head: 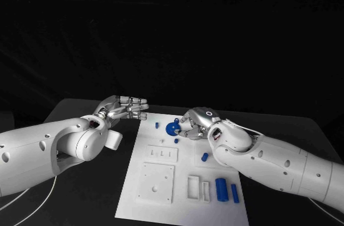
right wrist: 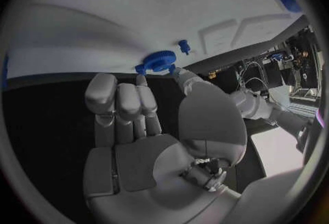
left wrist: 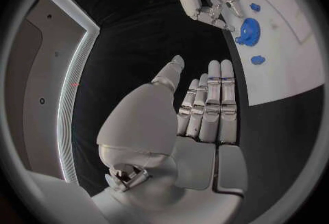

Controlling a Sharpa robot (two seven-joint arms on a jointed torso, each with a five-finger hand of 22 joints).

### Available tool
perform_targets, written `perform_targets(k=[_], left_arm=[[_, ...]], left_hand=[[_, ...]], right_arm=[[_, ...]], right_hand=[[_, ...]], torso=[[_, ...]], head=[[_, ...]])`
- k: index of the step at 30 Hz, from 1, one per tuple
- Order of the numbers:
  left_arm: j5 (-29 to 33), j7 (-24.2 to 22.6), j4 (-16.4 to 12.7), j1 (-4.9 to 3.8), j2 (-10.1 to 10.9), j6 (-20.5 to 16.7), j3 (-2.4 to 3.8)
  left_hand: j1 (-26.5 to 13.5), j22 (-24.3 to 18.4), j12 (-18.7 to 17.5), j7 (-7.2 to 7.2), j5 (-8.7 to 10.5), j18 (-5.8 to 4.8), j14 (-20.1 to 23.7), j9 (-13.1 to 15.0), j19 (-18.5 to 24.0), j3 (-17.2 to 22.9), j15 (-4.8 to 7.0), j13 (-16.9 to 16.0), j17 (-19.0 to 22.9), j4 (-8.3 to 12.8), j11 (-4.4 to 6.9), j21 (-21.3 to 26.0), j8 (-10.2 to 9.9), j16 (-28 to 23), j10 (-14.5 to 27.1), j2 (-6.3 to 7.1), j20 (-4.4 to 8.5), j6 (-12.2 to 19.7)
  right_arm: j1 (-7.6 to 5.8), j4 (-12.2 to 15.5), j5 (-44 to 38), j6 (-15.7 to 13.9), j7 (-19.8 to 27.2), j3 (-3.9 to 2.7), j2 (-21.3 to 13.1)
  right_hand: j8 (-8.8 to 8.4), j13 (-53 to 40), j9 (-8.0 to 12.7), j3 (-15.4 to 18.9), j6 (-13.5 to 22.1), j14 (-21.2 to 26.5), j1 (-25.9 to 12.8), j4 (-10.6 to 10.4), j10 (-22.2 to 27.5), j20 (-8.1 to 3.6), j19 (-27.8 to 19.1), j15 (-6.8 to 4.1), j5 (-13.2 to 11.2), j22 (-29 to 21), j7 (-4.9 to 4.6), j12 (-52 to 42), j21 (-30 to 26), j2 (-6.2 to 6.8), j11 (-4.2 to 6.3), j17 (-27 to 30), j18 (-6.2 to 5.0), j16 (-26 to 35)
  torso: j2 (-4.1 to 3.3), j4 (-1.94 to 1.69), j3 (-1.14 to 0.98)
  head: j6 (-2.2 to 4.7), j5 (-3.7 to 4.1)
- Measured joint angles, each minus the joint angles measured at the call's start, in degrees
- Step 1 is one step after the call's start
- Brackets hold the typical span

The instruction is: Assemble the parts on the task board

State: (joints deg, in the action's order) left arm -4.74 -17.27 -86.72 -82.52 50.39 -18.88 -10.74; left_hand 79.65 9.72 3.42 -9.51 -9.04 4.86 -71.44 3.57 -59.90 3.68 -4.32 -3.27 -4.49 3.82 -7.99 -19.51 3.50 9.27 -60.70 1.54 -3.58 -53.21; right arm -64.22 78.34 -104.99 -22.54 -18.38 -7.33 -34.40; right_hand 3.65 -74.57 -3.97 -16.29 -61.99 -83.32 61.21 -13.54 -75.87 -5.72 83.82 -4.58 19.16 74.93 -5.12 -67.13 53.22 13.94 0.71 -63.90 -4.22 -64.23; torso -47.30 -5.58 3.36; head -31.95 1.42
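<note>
right hand at the blue gear, far end of the white task board
its fingertips touch the gear, a grip can't be told; left hand hangs beside the board's far left, fingers straight, holding nothing; no writing readable.

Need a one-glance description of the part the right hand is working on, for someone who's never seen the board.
Start at the white task board in the middle of the black table and go to its far end, where the right hand reaches in. At its fingertips sits the blue gear. It is round and toothed; the other blue parts are small pegs or plain cylinders.
</note>
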Motion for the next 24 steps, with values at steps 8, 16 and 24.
perform_targets(k=[8,16,24], left_arm=[[0.0,0.0,0.1,0.0,0.5,0.0,-0.02],[0.0,0.0,0.2,0.0,1.2,0.0,-0.02],[0.0,-0.1,0.9,0.0,1.5,0.0,-0.01]], left_hand=[[0.0,-0.2,0.0,0.0,0.0,0.0,0.0,0.0,0.0,0.0,0.0,0.0,0.0,0.0,0.0,0.0,0.0,0.0,0.0,0.0,0.0,0.0],[-0.1,-0.2,0.0,0.22,0.0,0.0,0.0,0.0,0.0,0.0,0.0,0.0,0.0,0.0,0.24,0.0,0.0,0.0,-0.9,-0.07,0.0,-0.6],[-0.3,-0.3,0.0,0.41,0.0,0.0,0.0,0.0,0.0,0.8,0.0,0.0,0.0,-0.1,1.14,0.0,0.0,0.0,-4.6,-0.28,0.0,-1.7]], right_arm=[[0.14,4.0,6.8,-4.5,1.7,-3.56,-7.0],[0.47,4.4,20.0,-4.5,9.6,-5.31,-13.9],[0.99,0.5,29.9,-2.4,20.0,-5.65,-17.2]], right_hand=[[0.0,0.0,0.0,6.8,0.1,0.0,7.8,4.9,0.2,0.21,0.2,0.0,-3.4,0.0,-0.13,0.0,-1.0,-1.8,-0.21,0.8,0.0,0.1],[0.0,1.0,0.1,21.0,1.8,0.3,14.7,12.8,1.2,0.52,0.1,0.72,7.8,0.0,-0.71,1.1,-4.6,-6.55,-0.81,1.0,0.08,1.3],[0.0,1.3,0.1,23.3,1.8,0.3,15.4,18.3,1.4,0.61,0.2,0.73,9.7,0.0,-0.71,1.1,-4.6,-8.82,-1.02,0.5,0.27,1.6]], torso=[[0.08,0.32,-0.08],[0.14,1.18,-0.49],[0.15,1.92,-1.09]], head=[[0.59,0.36],[1.35,1.36],[1.58,1.99]])
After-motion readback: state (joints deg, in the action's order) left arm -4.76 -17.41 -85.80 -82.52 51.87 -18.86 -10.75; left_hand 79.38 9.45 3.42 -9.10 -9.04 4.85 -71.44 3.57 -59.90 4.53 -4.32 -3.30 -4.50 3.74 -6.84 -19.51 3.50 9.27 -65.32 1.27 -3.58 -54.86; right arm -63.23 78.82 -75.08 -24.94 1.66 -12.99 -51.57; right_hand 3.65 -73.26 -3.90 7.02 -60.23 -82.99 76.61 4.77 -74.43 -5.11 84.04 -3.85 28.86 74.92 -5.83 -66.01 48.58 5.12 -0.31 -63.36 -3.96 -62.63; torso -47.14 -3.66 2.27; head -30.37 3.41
